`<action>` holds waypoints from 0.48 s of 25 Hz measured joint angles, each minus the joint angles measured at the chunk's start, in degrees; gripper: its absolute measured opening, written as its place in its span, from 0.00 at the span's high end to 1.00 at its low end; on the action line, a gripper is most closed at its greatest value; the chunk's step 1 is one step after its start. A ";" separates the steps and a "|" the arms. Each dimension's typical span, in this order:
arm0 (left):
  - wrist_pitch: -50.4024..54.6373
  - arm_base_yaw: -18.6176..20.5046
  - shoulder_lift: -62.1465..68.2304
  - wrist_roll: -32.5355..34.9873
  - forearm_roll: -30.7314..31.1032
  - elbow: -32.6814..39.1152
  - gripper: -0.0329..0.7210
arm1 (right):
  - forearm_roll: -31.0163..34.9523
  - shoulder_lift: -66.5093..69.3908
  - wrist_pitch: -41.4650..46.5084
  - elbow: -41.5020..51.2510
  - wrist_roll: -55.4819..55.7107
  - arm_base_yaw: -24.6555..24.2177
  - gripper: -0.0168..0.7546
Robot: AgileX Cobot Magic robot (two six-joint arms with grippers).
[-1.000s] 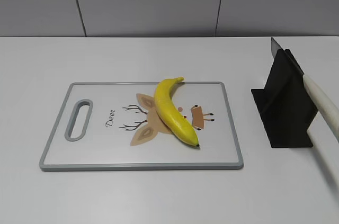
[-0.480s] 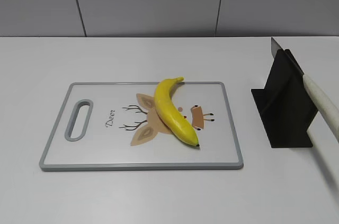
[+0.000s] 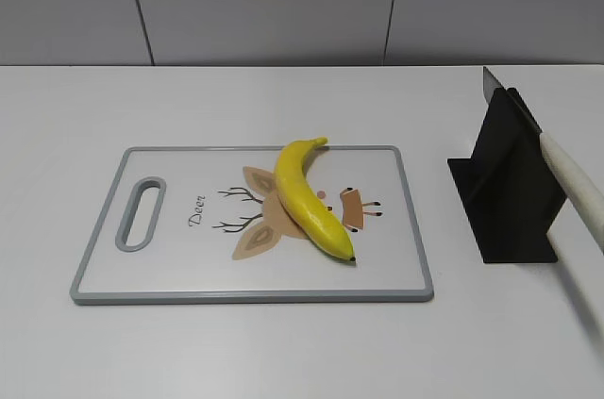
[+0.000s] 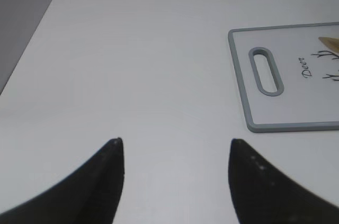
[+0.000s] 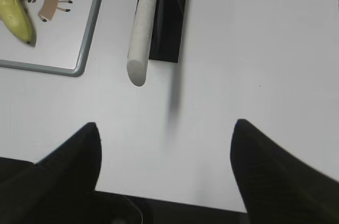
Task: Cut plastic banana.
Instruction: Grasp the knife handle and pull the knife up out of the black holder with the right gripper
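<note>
With the plastic banana lying diagonally on the cutting board and both grippers spread and empty, the right gripper should close squarely around the knife handle slanting out of its black stand.

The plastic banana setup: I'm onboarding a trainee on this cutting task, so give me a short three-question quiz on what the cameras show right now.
1. True or false: the plastic banana lies on the cutting board, across its deer drawing.
2. Multiple choice: where is the knife? A) in the right end effector B) flat on the board C) resting in the black stand right of the board
3. Fill in: both the left end effector and the right end effector are ____ and hold nothing.

Key: 1 true; 2 C; 3 open
</note>
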 joint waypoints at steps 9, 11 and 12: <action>0.00 0.00 0.00 0.00 0.00 0.00 0.16 | -1.63 17.40 4.63 -10.70 1.64 4.90 0.21; 0.00 0.00 0.00 0.00 0.00 0.00 0.16 | -2.00 21.28 5.05 -13.43 2.85 6.58 0.21; 0.00 0.00 0.00 0.00 0.00 0.00 0.16 | -2.26 23.59 5.05 -14.57 3.45 7.42 0.21</action>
